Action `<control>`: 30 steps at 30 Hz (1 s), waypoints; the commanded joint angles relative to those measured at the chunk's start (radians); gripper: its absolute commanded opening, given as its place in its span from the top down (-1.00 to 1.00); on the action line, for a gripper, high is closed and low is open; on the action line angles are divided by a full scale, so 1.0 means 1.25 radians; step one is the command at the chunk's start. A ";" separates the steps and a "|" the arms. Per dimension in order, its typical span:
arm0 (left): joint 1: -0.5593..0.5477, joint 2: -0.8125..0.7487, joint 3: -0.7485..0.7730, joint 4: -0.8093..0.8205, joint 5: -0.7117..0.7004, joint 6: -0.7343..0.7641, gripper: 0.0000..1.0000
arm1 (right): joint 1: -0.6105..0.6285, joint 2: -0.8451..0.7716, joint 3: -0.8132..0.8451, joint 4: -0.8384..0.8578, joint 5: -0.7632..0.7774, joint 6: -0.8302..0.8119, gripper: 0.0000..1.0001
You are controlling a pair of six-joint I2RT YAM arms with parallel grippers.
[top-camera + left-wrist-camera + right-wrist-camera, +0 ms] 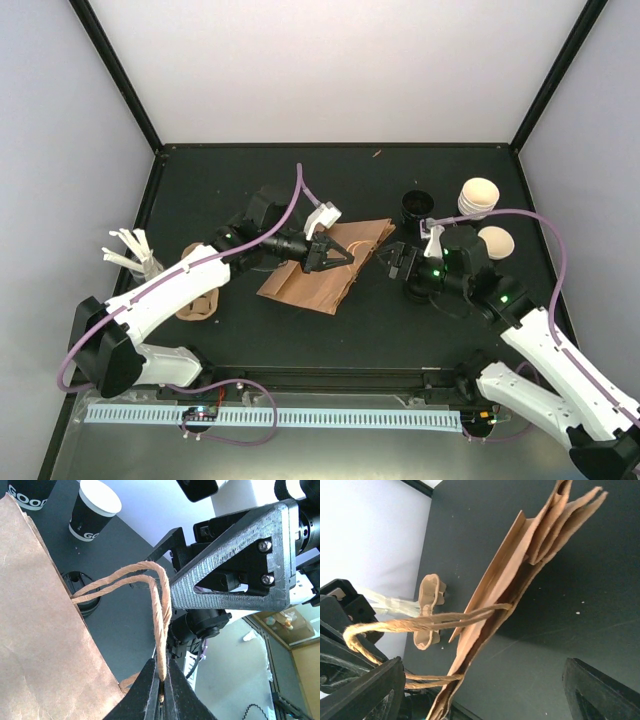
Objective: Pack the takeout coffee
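Brown bag (325,268), one, its twine handle (161,611) clenched in the left claw (162,679); right claw (400,260) spread empty; one cup (495,242) near one stack (478,196).

Left wrist view | you can read white "GOOD" on the corner cup (27,490), cut off top-left | cream-lined cup (95,512) shows you only "GO"
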State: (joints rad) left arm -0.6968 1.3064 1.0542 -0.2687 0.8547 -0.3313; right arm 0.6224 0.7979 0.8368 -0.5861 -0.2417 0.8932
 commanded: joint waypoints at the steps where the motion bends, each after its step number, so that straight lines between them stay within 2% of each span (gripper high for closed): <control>1: -0.007 -0.015 0.034 -0.011 -0.011 0.025 0.95 | 0.006 -0.030 -0.020 -0.056 0.048 -0.021 -0.76; 9: -0.007 -0.027 0.032 -0.014 -0.011 0.027 0.95 | 0.006 -0.059 -0.008 -0.081 0.086 -0.055 -0.77; 18: -0.008 -0.045 0.036 -0.023 -0.012 0.032 0.95 | 0.006 -0.016 0.053 -0.074 0.095 -0.168 -0.80; 30: -0.006 -0.039 0.048 -0.014 -0.014 0.040 0.96 | 0.006 0.032 0.112 -0.014 0.009 -0.292 -0.80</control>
State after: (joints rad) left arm -0.7017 1.2732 1.0580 -0.2985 0.8383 -0.3065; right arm 0.6228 0.8173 0.9375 -0.6415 -0.1833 0.6006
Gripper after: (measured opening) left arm 0.024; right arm 0.902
